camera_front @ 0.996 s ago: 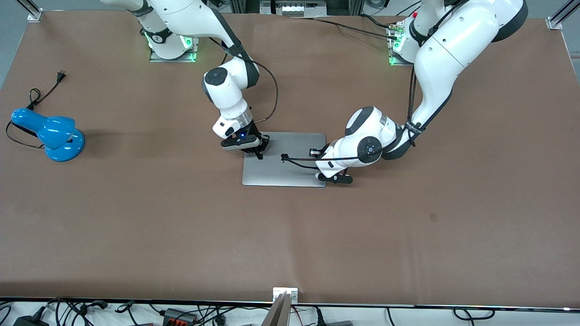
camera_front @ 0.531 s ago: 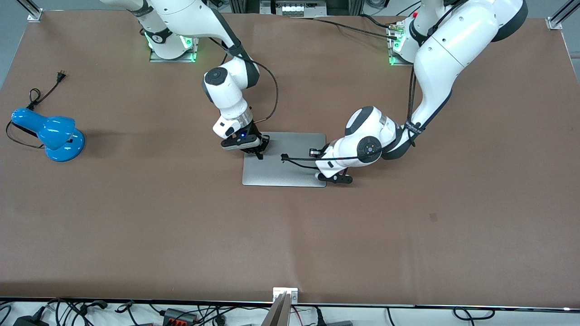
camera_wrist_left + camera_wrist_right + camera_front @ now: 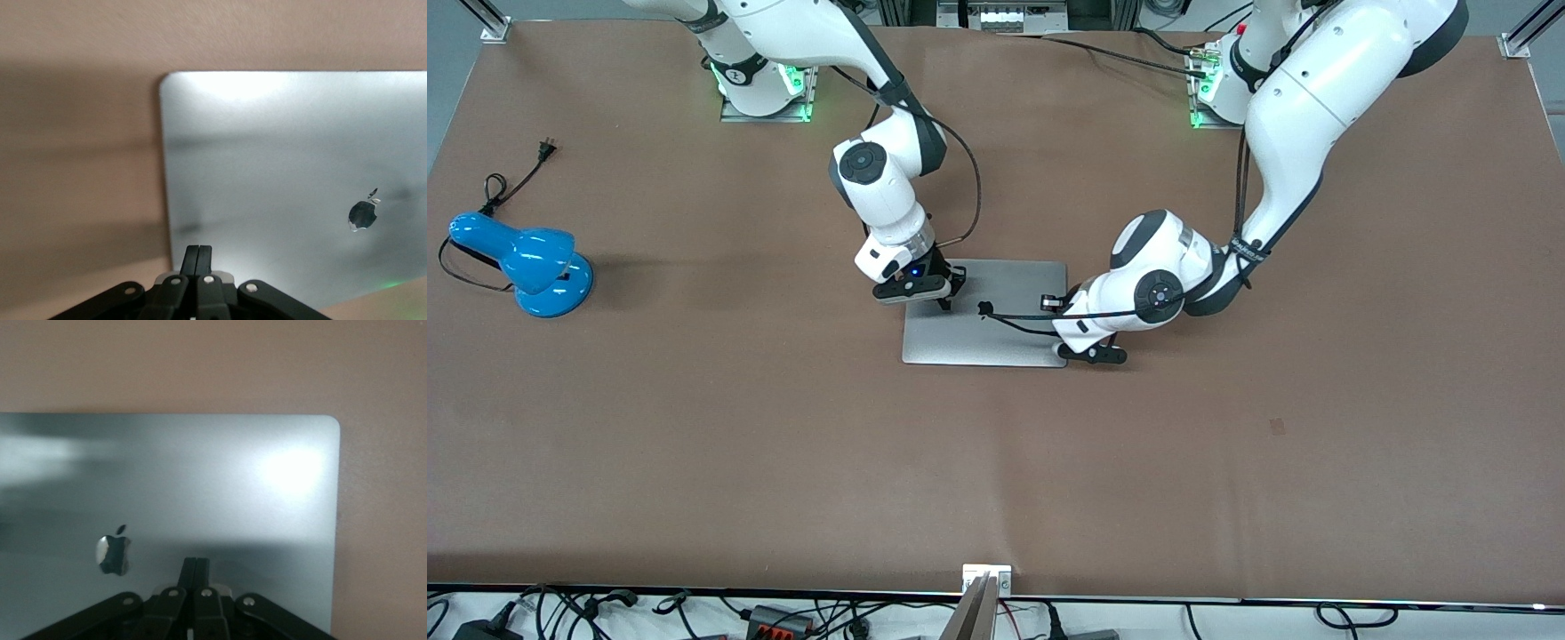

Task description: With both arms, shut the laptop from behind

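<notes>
Both grippers are closed and empty over the laptop (image 3: pixel 984 312), which lies shut and flat mid-table: the right gripper (image 3: pixel 944 303) over its lid toward the right arm's end, the left gripper (image 3: pixel 1049 302) over the lid's edge toward the left arm's end. Compared with a second ago, both wrists have shifted slightly and look to be lifting off, so the closing seems done. The brown table (image 3: pixel 783 444) also holds a blue lamp (image 3: pixel 527 263), well apart from the laptop.
</notes>
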`<state>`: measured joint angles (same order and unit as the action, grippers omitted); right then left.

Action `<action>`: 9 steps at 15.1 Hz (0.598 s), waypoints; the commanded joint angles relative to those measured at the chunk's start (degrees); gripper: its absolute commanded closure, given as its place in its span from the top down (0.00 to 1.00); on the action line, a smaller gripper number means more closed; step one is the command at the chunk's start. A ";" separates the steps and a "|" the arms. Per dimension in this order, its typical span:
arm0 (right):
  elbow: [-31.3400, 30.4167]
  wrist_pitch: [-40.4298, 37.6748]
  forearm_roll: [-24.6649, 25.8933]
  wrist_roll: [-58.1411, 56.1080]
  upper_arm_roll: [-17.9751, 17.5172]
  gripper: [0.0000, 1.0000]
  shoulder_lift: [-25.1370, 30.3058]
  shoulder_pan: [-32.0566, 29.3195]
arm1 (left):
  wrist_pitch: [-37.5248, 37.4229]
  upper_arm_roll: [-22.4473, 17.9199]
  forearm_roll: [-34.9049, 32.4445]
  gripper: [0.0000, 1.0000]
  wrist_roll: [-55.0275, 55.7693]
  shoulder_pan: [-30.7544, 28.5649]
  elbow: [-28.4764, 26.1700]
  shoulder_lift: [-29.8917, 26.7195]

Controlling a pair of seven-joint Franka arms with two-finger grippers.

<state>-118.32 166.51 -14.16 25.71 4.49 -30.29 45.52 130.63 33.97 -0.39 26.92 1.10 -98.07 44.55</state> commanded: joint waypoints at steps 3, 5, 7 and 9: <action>7.38 -23.80 -0.69 -1.36 1.48 0.00 4.97 -2.28 | -8.18 0.04 -1.72 0.00 1.11 -2.58 -0.36 -8.06; 14.48 -38.37 -0.43 -1.36 2.01 0.00 5.77 -3.85 | -12.48 0.21 -1.72 0.00 0.76 -4.43 -0.01 -11.31; 22.04 -54.72 0.19 -2.06 3.42 0.00 6.64 -5.17 | -16.18 0.21 -1.46 0.00 1.02 -5.22 0.25 -15.17; 27.50 -64.94 0.71 -5.21 4.47 0.00 7.17 -6.67 | -19.26 0.21 -1.02 0.00 1.03 -6.71 0.25 -19.22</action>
<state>-97.13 111.61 -14.01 23.47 8.19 -22.88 40.52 114.88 33.99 -0.41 26.93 -4.28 -96.92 30.65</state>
